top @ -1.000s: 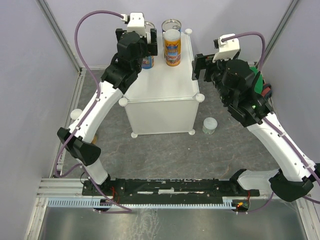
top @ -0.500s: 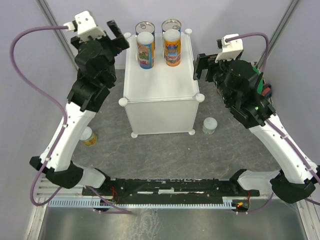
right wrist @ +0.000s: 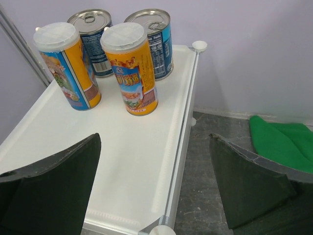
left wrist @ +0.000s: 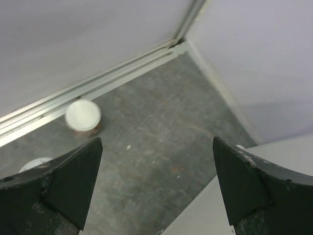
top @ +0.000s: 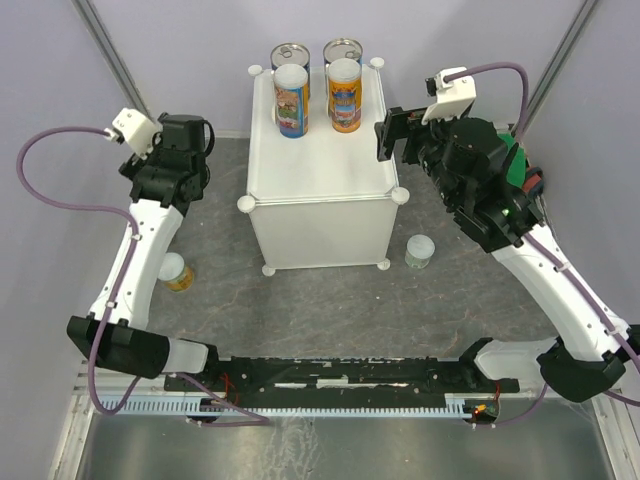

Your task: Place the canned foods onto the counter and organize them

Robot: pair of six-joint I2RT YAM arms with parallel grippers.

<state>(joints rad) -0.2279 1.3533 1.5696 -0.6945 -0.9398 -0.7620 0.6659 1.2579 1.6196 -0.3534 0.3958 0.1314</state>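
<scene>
A: Where are the cans?
B: 4 stand upright on the white worktop (top: 320, 175), at its far end. The 2 blue-labelled cans (right wrist: 93, 39) with pull-tab tops are at the back. Just in front are a colourful-labelled can (right wrist: 68, 68) and an orange-labelled can (right wrist: 129, 73), both white-lidded.
A: And others?
B: 3 are on the grey floor (top: 330, 300): a yellow-labelled can (top: 174, 272) and another can left of the worktop, and a pale green can (top: 420, 250) near its front right foot.
A: The pincers?
B: The left pincer (left wrist: 156, 186) is spread wide and empty, above the floor on the left. The right pincer (right wrist: 156, 181) is spread too, empty, at the worktop's right edge. A green cloth (right wrist: 286, 142) lies on the floor beside it.
</scene>
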